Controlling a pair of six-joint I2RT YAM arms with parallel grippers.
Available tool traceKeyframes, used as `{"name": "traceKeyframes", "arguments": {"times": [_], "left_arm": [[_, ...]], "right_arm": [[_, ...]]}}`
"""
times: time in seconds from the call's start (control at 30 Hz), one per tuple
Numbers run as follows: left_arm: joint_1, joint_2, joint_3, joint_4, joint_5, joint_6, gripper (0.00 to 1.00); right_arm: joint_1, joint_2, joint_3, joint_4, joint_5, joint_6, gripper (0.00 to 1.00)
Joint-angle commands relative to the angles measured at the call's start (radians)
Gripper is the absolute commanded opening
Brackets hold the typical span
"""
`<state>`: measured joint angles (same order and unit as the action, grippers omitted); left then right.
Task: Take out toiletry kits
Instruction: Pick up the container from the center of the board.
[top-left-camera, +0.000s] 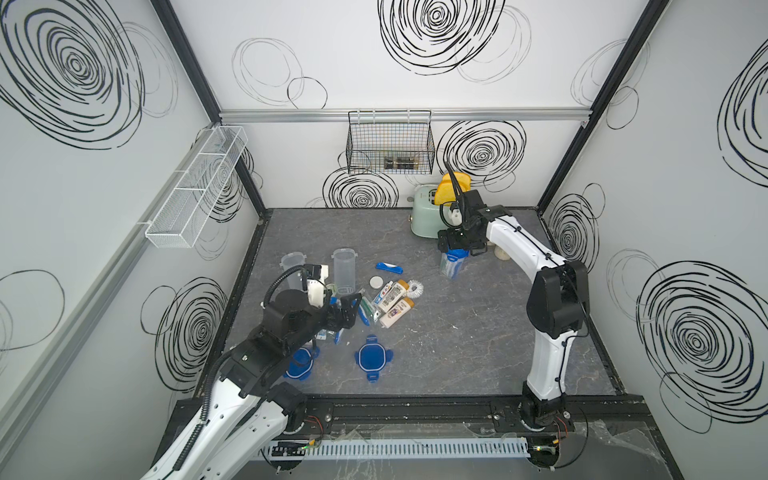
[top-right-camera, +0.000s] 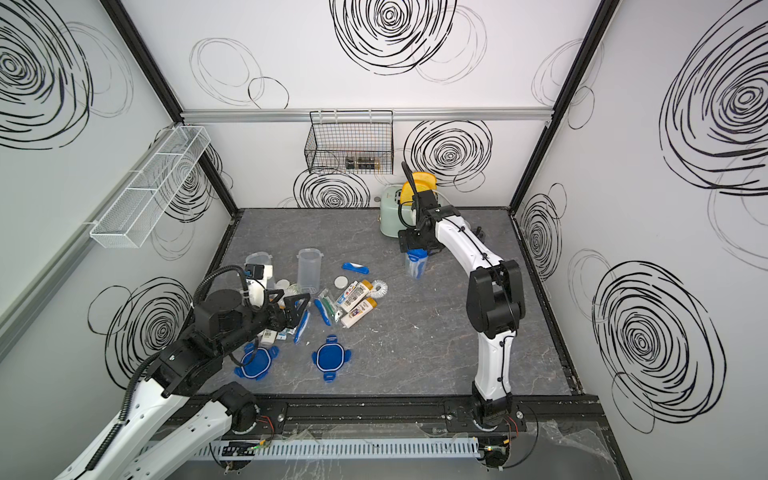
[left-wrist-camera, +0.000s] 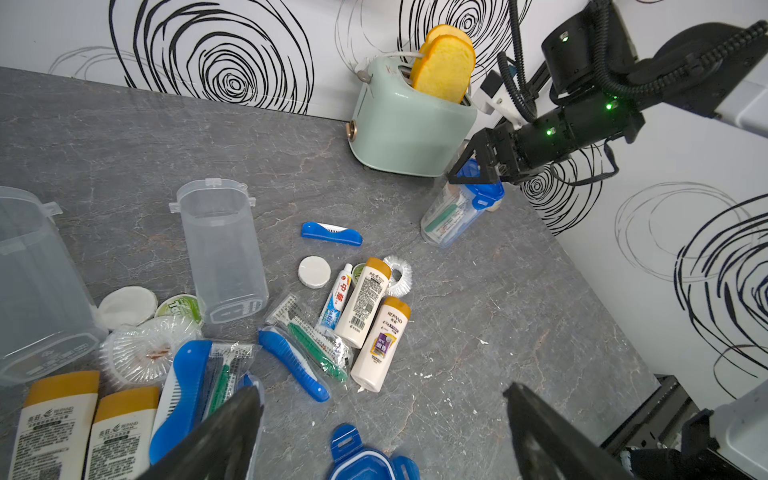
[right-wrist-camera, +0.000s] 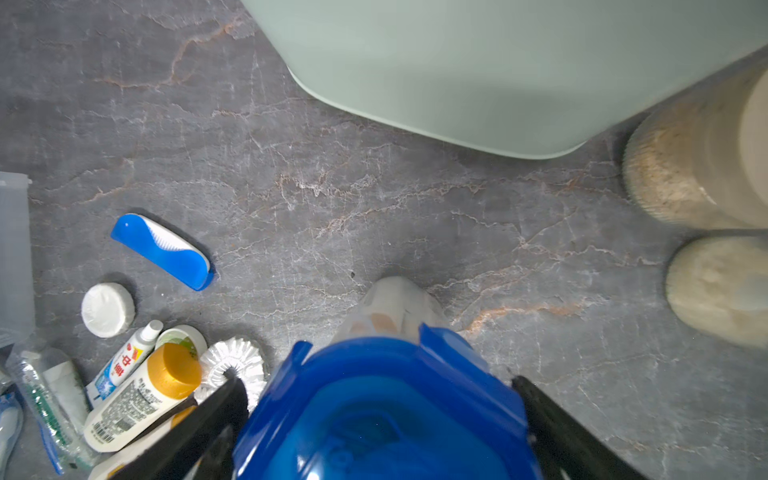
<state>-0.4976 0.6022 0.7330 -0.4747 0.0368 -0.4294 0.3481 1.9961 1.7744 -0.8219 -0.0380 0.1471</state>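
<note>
In both top views cream bottles (top-left-camera: 395, 314) (top-right-camera: 356, 312) lie flat, caps pointing back-right; both arms' jaws stand open.

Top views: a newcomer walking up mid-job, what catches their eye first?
The spill of toiletries left of centre on the table, beside two empty clear containers lying on their sides and two blue lids lying nearer the front. Then the right tool, jaws wide astride the one lidded container, in front of a mint toaster with yellow toast at the back wall.
</note>
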Motion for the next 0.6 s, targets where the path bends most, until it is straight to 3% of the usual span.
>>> {"name": "traceKeyframes", "arguments": {"times": [0.0,0.27,0.47,0.57], "left_arm": [[-0.004,0.005,-0.007,0.01,-0.003,0.007,0.96],[-0.003,0.008,-0.008,0.01,-0.002,0.008,0.96],[-0.004,0.008,-0.007,0.01,-0.005,0.007,0.95],[-0.004,0.008,-0.009,0.01,-0.005,0.007,0.96]], "right_arm": [[0.014,0.021,0.036,-0.061,0.026,-0.032,0.98],[0.025,0.027,0.038,-0.077,0.053,-0.037,1.0],[0.026,0.024,0.054,-0.08,0.063,-0.001,0.85],[0.027,0.01,0.051,-0.09,0.045,0.011,0.73]]}}
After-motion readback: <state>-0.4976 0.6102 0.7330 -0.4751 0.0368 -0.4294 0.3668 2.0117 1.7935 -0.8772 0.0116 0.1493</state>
